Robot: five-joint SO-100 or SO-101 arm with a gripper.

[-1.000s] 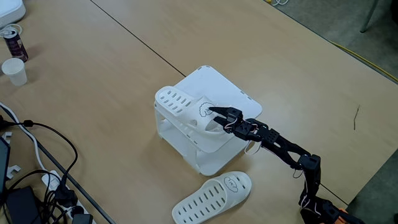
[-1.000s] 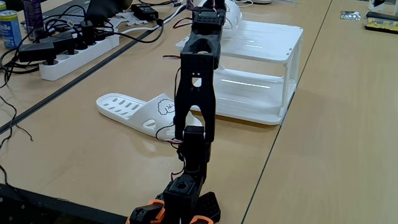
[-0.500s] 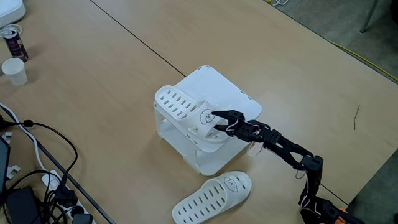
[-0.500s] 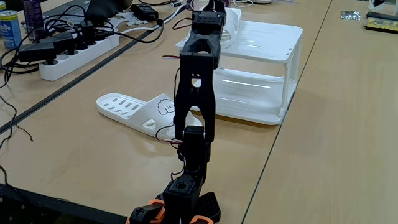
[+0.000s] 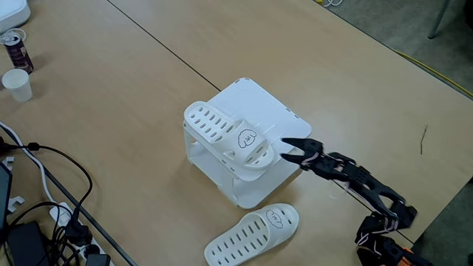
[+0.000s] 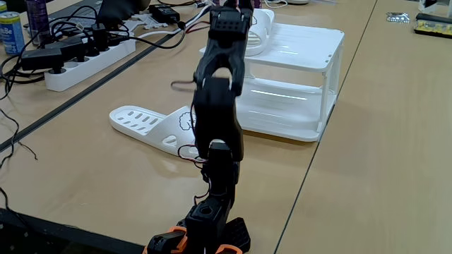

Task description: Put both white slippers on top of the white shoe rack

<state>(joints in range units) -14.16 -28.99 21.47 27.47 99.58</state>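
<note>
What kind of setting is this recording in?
Likely an office or lab workbench: long wooden tables, a power strip with tangled cables, and drink cans away from the shoe rack.

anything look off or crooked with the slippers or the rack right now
One white slipper lies on the white shoe rack, but hard against one edge of the top, leaving most of the panel bare. The other slipper lies on the table beside the rack. The gripper is open, clear of both. Nothing looks damaged or spilled.

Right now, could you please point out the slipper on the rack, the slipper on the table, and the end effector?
Slipper on the rack (image 5: 222, 131), a fixed view, slotted sole.
Slipper on the table (image 5: 247, 235), a fixed view, slotted sole.
End effector (image 5: 284, 148), a fixed view, between the fingertips.
</note>
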